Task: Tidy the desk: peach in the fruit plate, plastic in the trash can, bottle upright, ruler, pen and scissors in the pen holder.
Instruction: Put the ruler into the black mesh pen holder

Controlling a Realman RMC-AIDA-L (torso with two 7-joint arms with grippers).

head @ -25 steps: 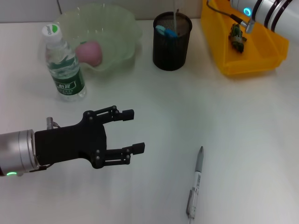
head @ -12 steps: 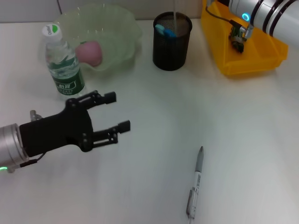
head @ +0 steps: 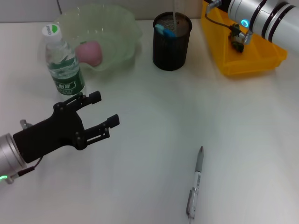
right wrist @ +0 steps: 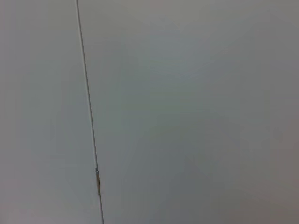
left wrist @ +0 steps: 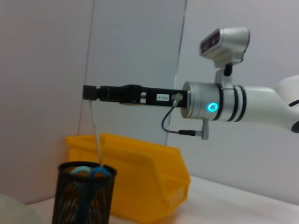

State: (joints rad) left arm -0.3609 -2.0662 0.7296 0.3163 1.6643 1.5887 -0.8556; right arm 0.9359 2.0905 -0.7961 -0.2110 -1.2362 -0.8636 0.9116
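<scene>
The pen lies flat on the white desk at the front right. A black mesh pen holder holds the blue-handled scissors and a thin clear ruler standing upright in it. In the left wrist view my right gripper reaches out level above the holder, shut on the ruler's top end. The peach rests in the pale green fruit plate. Beside the plate the bottle stands upright. My left gripper hovers open and empty just in front of the bottle. The bottle is plastic.
A yellow bin sits at the back right, and my right arm passes over it. The right wrist view holds only a blank wall with a vertical seam.
My left gripper has drawn back to the left, away from the desk's middle, still open and empty. The right arm has shifted slightly over the yellow bin.
</scene>
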